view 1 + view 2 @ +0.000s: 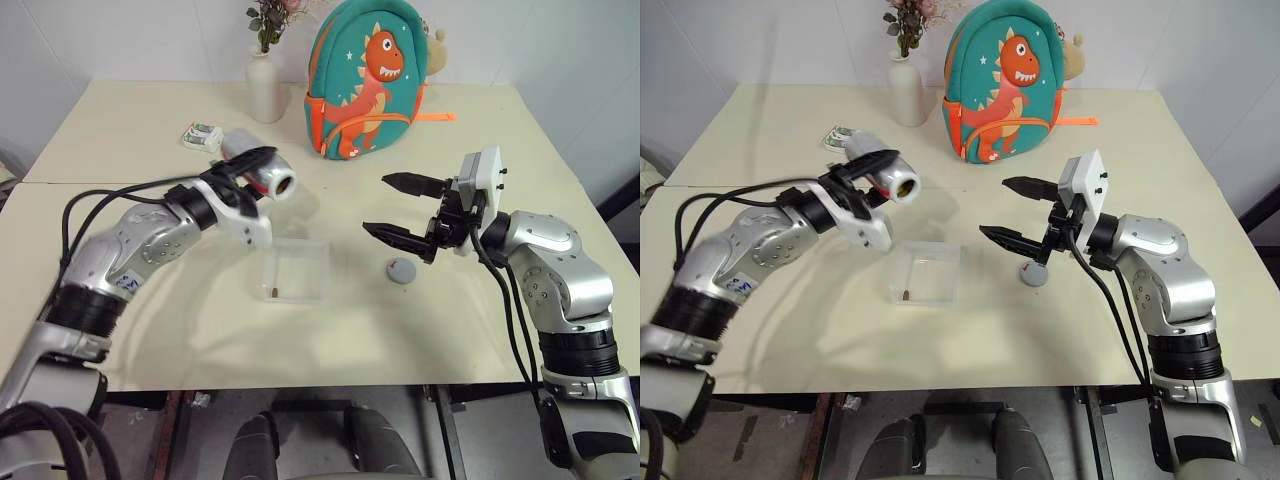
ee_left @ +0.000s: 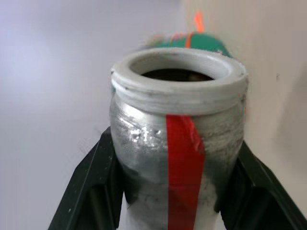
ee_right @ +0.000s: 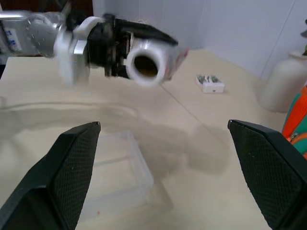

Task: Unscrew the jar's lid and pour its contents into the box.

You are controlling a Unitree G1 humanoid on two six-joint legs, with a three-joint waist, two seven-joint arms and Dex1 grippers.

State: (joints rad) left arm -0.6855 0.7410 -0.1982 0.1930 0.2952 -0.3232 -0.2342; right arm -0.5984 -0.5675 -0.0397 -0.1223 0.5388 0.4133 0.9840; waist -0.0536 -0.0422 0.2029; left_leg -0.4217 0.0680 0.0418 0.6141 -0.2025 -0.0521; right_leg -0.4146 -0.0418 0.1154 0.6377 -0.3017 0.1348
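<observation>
The left gripper (image 1: pixel 250 172) is clamping the small silvery red-striped jar (image 1: pixel 262 174), hiding its base, mouth tipping sideways above the clear square plastic box (image 1: pixel 297 270); the empty right gripper (image 1: pixel 398 208) is gaping wide.

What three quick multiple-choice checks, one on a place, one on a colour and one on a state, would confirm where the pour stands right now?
1. Where does the lid lie?
A. on the table beside the box
B. screwed onto the jar
C. inside the box

2. What colour is the tape strip down the jar?
A. blue
B. red
C. yellow

3. How does the right tool stand?
A. shut on the lid
B. shut on the box
C. open and empty

Answers:
1. A: the grey cap rests flat on the table, to the right of the box and apart from it.
2. B: the left wrist view shows a red strip running down the jar's side below the threaded rim.
3. C: its two black fingers are spread wide with nothing between them, while the left tool grips the tilted jar.
</observation>
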